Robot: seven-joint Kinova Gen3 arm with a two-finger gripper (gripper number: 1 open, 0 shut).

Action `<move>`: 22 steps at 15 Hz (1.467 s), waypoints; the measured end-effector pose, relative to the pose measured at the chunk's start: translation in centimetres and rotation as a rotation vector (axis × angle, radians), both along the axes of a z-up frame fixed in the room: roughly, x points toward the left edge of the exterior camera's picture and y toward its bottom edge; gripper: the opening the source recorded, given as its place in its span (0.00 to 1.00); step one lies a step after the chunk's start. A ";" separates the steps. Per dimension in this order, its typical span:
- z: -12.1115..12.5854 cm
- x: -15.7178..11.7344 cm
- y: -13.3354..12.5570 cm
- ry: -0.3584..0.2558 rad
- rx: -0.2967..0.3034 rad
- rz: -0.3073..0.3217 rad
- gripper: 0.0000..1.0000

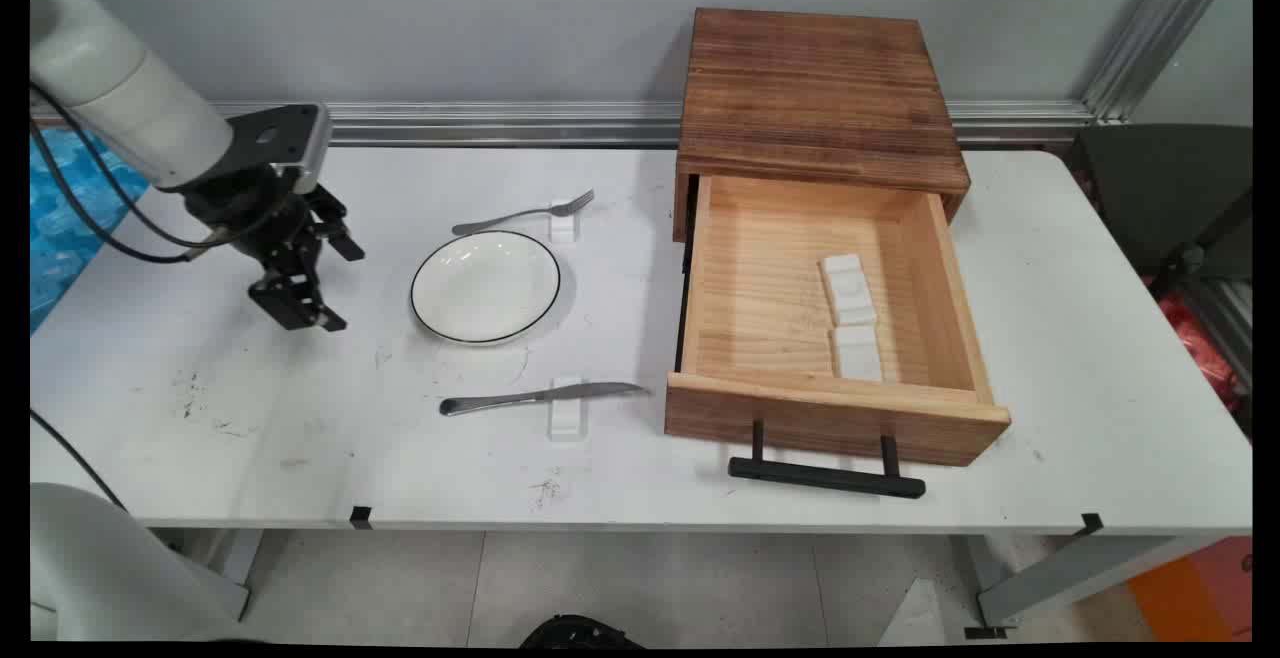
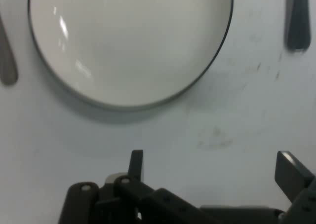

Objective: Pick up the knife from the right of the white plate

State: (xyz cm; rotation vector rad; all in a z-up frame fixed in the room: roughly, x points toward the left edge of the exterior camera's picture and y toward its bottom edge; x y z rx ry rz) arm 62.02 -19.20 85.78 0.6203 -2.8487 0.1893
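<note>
Main view: gripper (image 1: pixel 318 283) low, jaws apart, left of plate (image 1: pixel 485 287).

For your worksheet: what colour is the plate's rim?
Black, a thin line round the white plate; the main view shows it best.

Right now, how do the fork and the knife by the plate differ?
The fork lies on the plate's far side; the knife lies on its near side. The fork's tines sit on its white rest, while the knife crosses its own rest at mid-length. Both are silver with handles pointing left.
</note>
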 end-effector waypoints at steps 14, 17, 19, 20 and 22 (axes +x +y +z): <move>-0.6 -9.8 0.9 0.148 0.007 0.027 1.00; -1.4 -11.4 1.6 0.176 0.007 0.034 1.00; -2.0 -12.2 2.1 0.192 0.006 0.037 1.00; -2.3 -12.4 2.3 0.197 0.006 0.037 1.00; -2.8 -12.9 2.6 0.207 0.005 0.037 1.00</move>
